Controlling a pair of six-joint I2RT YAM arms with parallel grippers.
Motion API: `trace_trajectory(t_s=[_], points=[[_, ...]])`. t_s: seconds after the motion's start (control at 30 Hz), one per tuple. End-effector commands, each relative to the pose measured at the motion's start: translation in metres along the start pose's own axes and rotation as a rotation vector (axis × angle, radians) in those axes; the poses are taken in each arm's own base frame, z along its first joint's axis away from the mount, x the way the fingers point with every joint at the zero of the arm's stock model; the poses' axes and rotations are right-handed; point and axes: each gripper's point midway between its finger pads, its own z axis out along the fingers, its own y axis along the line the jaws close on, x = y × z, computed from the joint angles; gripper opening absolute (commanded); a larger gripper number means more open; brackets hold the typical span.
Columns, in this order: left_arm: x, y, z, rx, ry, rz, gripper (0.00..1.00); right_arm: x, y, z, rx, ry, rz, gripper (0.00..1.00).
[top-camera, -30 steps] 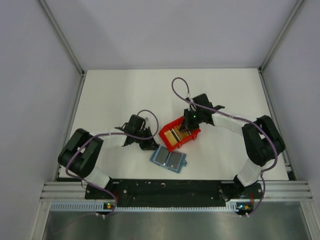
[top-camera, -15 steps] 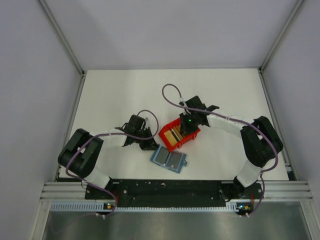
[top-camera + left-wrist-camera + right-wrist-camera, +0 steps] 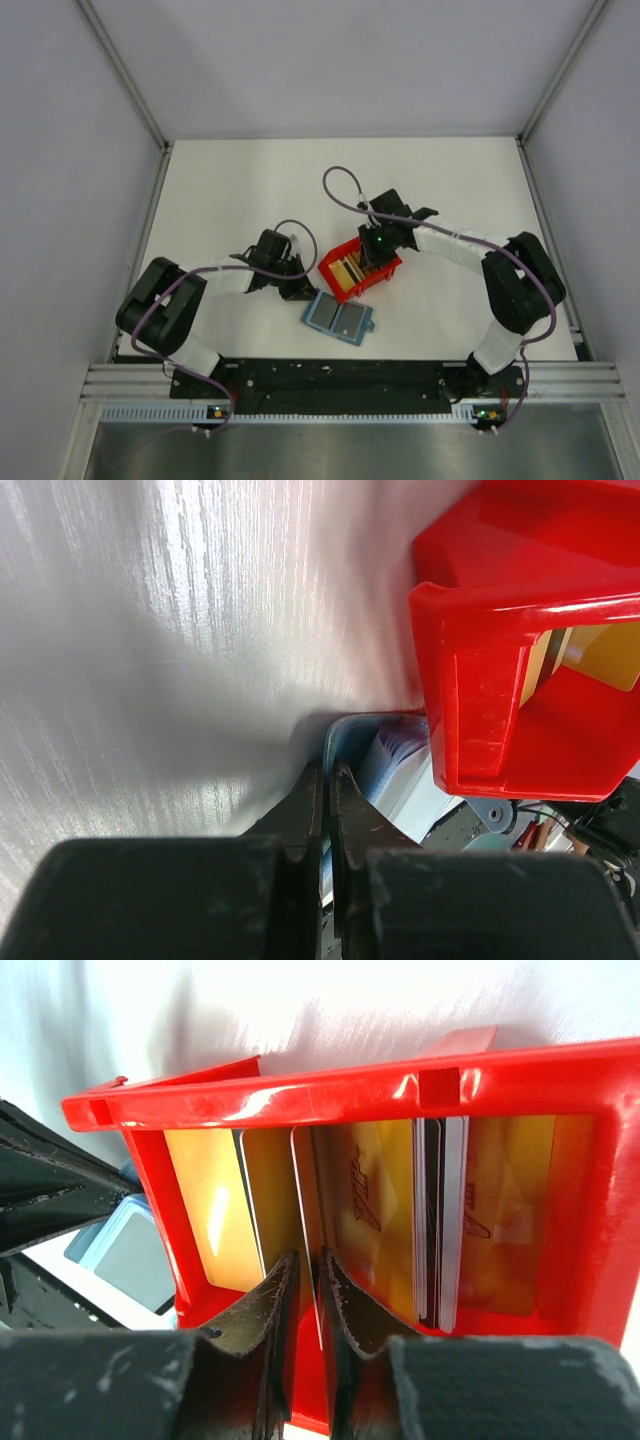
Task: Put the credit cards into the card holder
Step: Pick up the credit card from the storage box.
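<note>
So the credit cards (image 3: 375,1210) are all in the red bin (image 3: 300,1095), standing on edge and packed side by side like files in a drawer, with their top edges facing up toward the right wrist cam. They're mostly gold, plus a black one and a white one squeezed together near the right side. Their faces line up across the bin and a few lean a bit.

The right gripper (image 3: 308,1305) is down inside the bin. Its jaws are only slightly parted, straddling the top edge of one pale card (image 3: 303,1200). I can see slivers of gap on both sides, so it looks loose rather than pinched.

The card holder (image 3: 338,318) lies opened flat on the white table (image 3: 240,190), just beside the bin's near corner. Both greyish pockets face up. From the top cam its long axis runs roughly left-right, with the right end skewed a little closer to the arm bases.

The left gripper (image 3: 326,780) is clenched tight, fingers pressed together. Its tips sit low, right at the holder's left edge. Can't honestly tell from the wrist view whether it's nipping that edge or just touching it.
</note>
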Motion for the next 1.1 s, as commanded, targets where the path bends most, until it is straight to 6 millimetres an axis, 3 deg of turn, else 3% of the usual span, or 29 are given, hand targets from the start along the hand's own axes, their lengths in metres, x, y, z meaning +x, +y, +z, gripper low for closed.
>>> trace_trajectory(t_s=[0.0, 0.07, 0.23, 0.47, 0.6, 0.73, 0.97, 1.07], points=[[0.002, 0.030, 0.007, -0.117, -0.009, 0.006, 0.00, -0.027, 0.015, -0.003, -0.025, -0.058, -0.049, 0.14], [0.003, 0.031, 0.007, -0.117, -0.009, 0.006, 0.00, -0.029, 0.014, -0.002, -0.019, -0.059, -0.050, 0.14], [0.003, 0.032, 0.007, -0.117, -0.006, 0.003, 0.00, -0.025, 0.016, 0.001, -0.036, -0.040, -0.055, 0.02], [0.004, 0.031, 0.007, -0.112, -0.001, 0.009, 0.00, -0.014, 0.008, 0.002, -0.007, -0.011, -0.061, 0.15], [0.004, 0.031, 0.007, -0.112, -0.002, 0.008, 0.00, -0.013, 0.007, 0.003, -0.005, -0.009, -0.066, 0.13], [0.004, 0.030, 0.007, -0.111, -0.002, 0.008, 0.00, -0.014, 0.011, 0.004, -0.026, -0.002, -0.076, 0.05], [0.005, 0.028, 0.007, -0.101, 0.003, 0.012, 0.00, -0.009, 0.012, 0.009, -0.040, 0.022, -0.071, 0.09], [0.005, 0.028, 0.007, -0.096, 0.005, 0.014, 0.00, -0.011, 0.011, 0.008, -0.037, 0.017, -0.070, 0.02]])
